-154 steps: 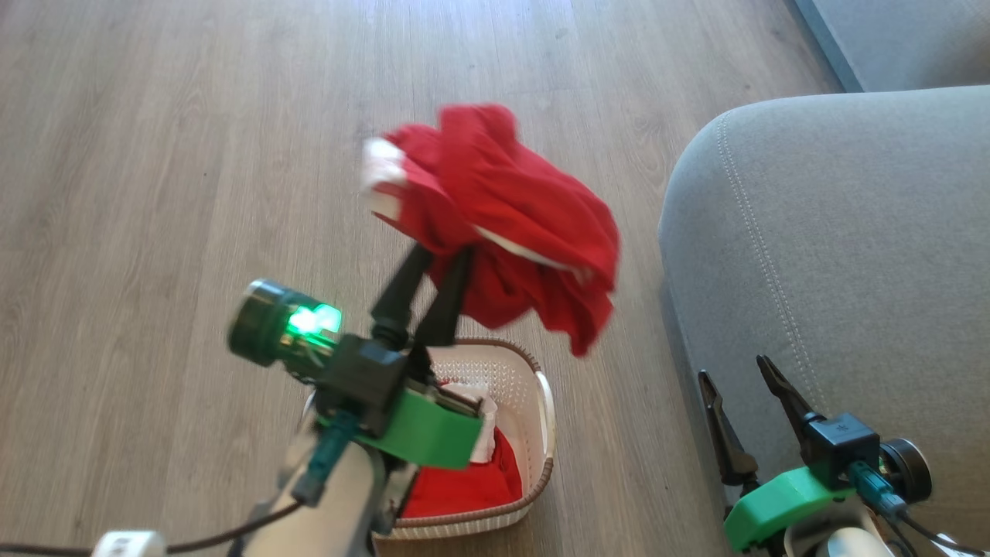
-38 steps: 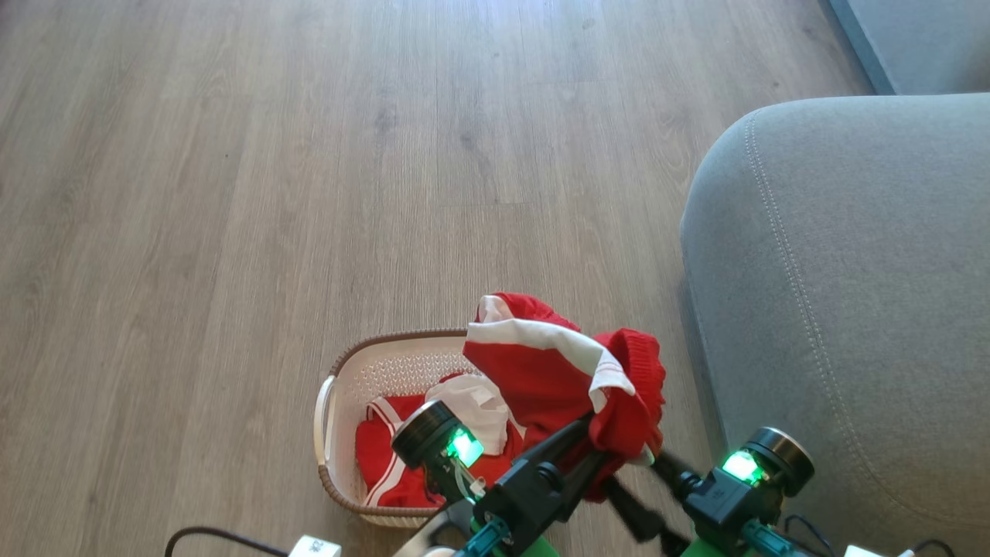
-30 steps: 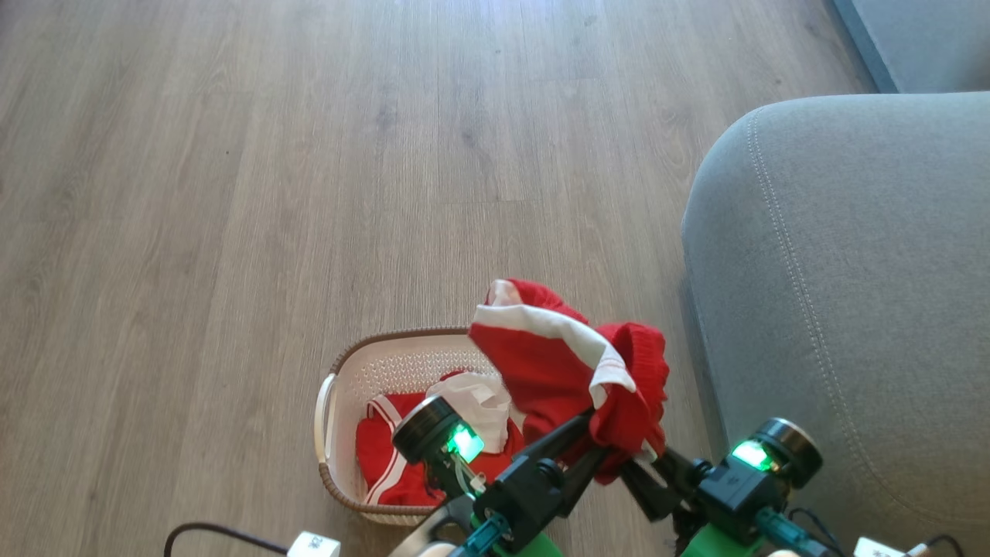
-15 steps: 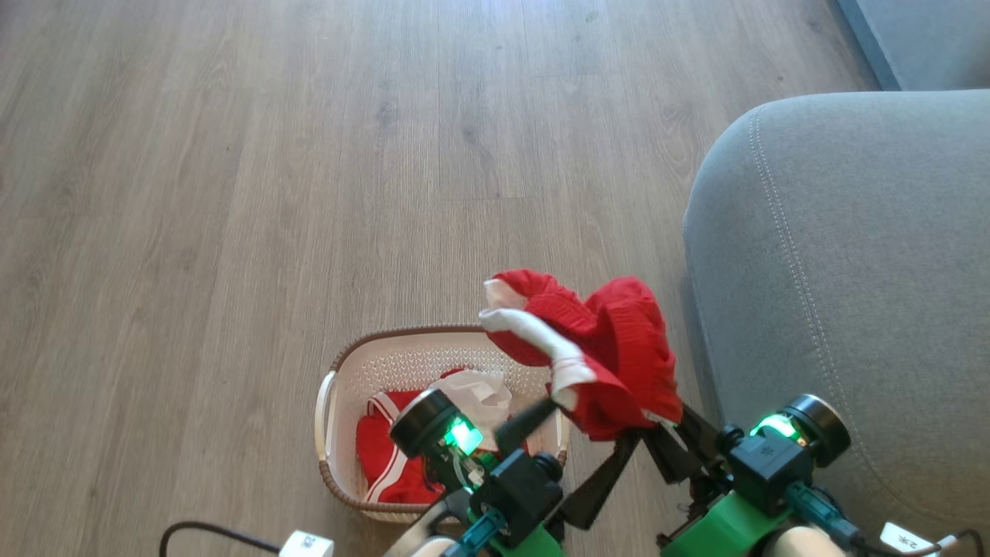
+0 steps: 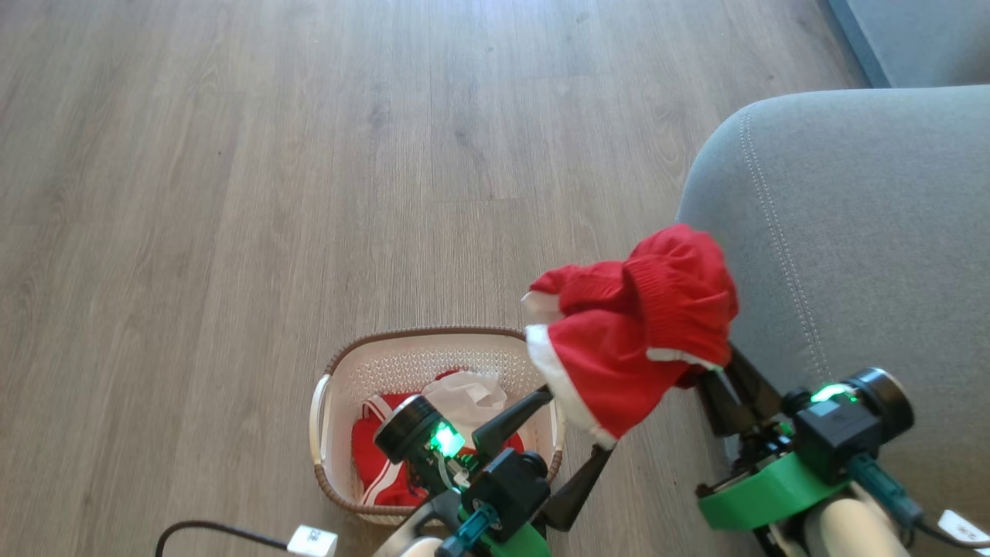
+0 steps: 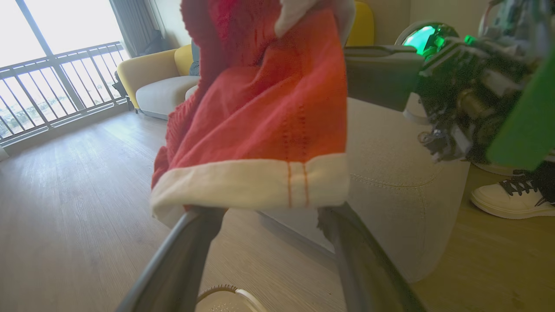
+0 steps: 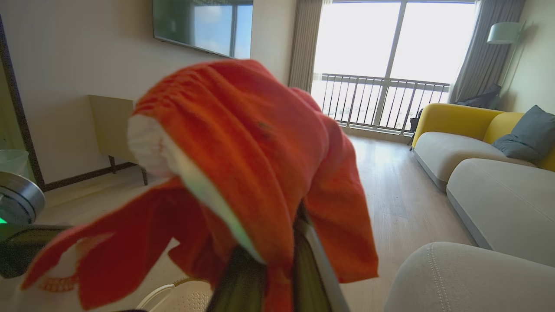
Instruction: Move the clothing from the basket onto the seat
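The right fingers (image 5: pixel 715 406) are pinched narrow on a red garment (image 5: pixel 634 348), which drapes bunched over their tips, held up just beside the rounded edge of the grey seat (image 5: pixel 866 232). The left fingers (image 5: pixel 510 422) stand spread wide, gripping nothing (the garment's white hem hangs right at their tips). Below them the basket (image 5: pixel 321 418) holds more red clothing (image 5: pixel 371 464) and a white cloth (image 5: pixel 468 391).
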You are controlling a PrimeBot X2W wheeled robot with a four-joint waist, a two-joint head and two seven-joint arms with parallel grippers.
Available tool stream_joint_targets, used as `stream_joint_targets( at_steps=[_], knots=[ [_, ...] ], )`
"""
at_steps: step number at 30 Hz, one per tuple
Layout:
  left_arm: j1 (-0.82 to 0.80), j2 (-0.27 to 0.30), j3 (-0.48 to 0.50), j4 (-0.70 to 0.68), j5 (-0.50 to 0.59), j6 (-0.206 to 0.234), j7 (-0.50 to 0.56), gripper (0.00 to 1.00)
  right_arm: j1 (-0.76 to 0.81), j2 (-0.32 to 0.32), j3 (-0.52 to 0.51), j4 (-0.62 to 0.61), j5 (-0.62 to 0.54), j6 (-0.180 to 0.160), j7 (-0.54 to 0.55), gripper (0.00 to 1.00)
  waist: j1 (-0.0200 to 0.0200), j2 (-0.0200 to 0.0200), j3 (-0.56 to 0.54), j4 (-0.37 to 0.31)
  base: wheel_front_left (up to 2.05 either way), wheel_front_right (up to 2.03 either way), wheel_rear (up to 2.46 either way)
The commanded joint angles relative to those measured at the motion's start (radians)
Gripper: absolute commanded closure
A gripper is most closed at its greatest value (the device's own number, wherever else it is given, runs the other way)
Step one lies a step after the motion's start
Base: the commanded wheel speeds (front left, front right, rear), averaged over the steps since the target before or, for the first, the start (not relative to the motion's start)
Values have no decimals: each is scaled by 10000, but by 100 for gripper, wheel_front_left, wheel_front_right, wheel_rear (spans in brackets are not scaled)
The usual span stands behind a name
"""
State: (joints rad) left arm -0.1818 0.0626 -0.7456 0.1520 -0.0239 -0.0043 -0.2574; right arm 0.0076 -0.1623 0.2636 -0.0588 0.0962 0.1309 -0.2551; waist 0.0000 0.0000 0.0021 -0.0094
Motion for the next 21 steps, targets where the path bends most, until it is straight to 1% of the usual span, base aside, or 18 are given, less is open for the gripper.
stream_joint_targets(
  at_steps=[1,8,13,15,21],
  knots=[
    [-265,-14,361,-252,98,70,-44,0,-403,-14,4,-427,-84,-2,-67,100,0,0,4,-23,0,0,0],
    [-201,148,374,-195,201,189,-44,0,-595,-289,-732,-637,-133,-2,-67,100,0,0,36,-133,0,0,0],
    [-29,130,570,10,-21,281,-44,0,-713,-362,-1402,-775,-106,-2,-67,100,0,0,51,-180,0,0,0],
    [113,63,867,168,-346,205,-44,0,-752,-345,-1770,-867,-110,-2,-67,100,0,0,56,-189,0,0,0],
    [299,-27,1306,240,-505,-111,-44,0,-721,-369,-1980,-879,-116,-2,-67,100,0,0,37,-242,0,0,0]
  ],
)
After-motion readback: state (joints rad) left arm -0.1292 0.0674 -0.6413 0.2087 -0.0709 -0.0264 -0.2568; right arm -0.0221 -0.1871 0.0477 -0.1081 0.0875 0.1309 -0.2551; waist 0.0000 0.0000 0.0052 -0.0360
